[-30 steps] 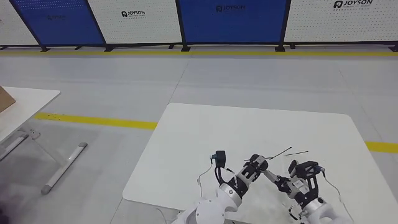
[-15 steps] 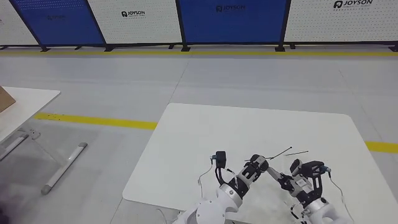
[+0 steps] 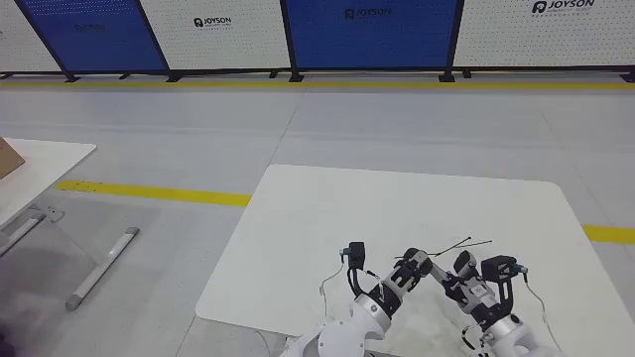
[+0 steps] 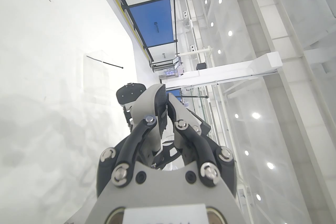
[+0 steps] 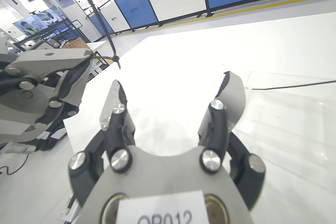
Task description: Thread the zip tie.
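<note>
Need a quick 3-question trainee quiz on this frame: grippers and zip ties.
1. True or false: the right gripper is open and holds nothing.
2. What is the left gripper shut on? A) a screwdriver B) a zip tie C) nothing
3. Fill in: the second zip tie lies flat on the ____, apart from both grippers.

Key: 1 true; 2 B; 3 clear plastic box.

Logo print on blue, white fence panels (image 3: 372, 13); cut-off code label (image 5: 164, 212) on right pincer (image 5: 173, 83) base.
</note>
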Tool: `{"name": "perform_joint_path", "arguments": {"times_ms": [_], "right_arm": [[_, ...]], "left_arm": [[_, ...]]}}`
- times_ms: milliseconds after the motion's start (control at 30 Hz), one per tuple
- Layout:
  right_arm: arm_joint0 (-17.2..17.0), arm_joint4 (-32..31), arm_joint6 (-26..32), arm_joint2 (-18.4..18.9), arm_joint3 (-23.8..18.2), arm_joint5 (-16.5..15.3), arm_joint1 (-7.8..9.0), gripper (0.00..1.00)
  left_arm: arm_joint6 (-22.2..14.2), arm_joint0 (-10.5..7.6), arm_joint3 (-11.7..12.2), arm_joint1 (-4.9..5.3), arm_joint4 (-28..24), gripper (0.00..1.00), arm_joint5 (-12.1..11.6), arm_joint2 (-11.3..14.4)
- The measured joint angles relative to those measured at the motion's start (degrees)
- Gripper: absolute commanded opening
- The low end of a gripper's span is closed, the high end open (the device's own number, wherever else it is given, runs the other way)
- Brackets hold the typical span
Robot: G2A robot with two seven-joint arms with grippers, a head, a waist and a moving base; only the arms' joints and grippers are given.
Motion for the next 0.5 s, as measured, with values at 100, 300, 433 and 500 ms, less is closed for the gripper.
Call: {"name": "perform_joint_path", "arguments": {"times_ms": [100,300,433,500], "right_arm": [[0.0,0.4,-0.3,-0.3,-0.3,0.0,0.23,0.50],[0.0,0.4,-0.5,-0.9,-1.1,0.0,0.80,0.47],[0.0,0.6,-0.6,-1.2,-1.3,0.0,1.17,0.45],[0.1,0.6,-0.6,-1.4,-1.5,0.0,1.36,0.45]], "left_arm": [[0.3,-0.12,0.4,-0.02,0.5,0.00,0.0,0.3],[1.1,-0.36,0.9,-0.10,1.3,0.00,0.1,0.9],[1.4,-0.48,1.2,-0.14,1.7,0.00,0.0,1.2],[1.7,-0.54,1.3,-0.17,2.1,0.00,0.0,1.4]]}}
